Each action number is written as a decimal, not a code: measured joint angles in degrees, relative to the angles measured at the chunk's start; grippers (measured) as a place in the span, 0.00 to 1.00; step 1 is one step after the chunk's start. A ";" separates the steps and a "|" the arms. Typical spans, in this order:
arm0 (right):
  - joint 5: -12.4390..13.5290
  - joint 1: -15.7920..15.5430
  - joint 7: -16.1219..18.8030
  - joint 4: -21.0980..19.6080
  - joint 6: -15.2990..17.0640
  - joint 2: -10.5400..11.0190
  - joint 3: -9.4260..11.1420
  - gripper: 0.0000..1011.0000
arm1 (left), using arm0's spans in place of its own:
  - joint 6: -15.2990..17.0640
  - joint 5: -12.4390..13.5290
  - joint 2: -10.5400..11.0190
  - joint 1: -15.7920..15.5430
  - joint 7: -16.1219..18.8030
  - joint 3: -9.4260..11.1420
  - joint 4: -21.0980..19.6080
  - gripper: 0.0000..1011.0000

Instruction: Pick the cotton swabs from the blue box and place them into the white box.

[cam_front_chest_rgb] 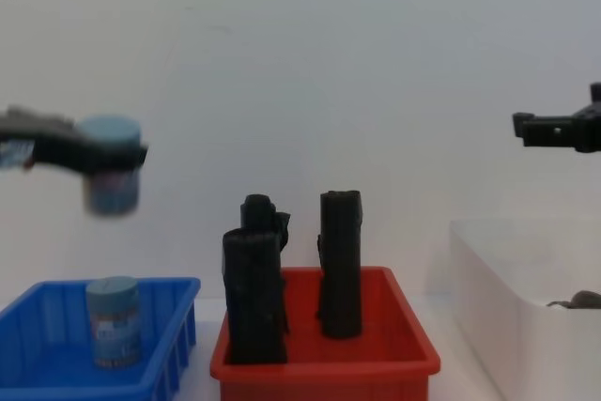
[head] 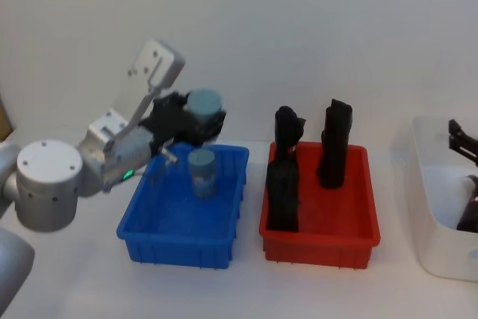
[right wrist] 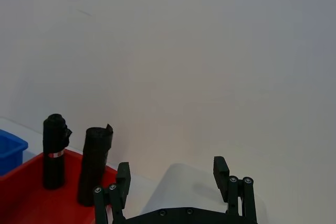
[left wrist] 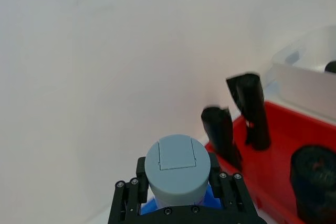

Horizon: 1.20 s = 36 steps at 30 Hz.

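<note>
Left end effector (left wrist: 177, 195): pinching one cotton swabs jar (head: 204, 102), raised above the blue box (head: 178, 244). Second cotton swabs jar (head: 202, 172): upright inside the blue box. Right end effector (right wrist: 172, 172): fingers spread, empty, above the white box (head: 437, 207), far right.

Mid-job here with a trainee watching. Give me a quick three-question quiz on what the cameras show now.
1. True or false: the left gripper is shut on a cotton swab jar held above the blue box.
2. How many jars stand inside the blue box? A) none B) one C) two
3. Fill in: the open right gripper hovers over the ____ box.
Key: 1 true; 2 B, the standing jar; 3 white box.
</note>
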 joint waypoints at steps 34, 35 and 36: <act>-4.71 2.60 11.10 2.35 -9.95 -2.31 -3.99 0.99 | -5.15 7.70 -9.22 -13.89 -15.89 4.92 -2.98 0.66; -4.71 2.60 11.10 2.35 -9.95 -2.31 -3.99 0.99 | -5.10 7.71 -9.31 -13.90 -16.01 5.03 -2.96 0.66; -4.83 2.64 10.93 2.41 -9.90 -2.41 -4.10 0.99 | -5.06 7.72 -9.39 -13.91 -16.12 5.15 -2.93 0.66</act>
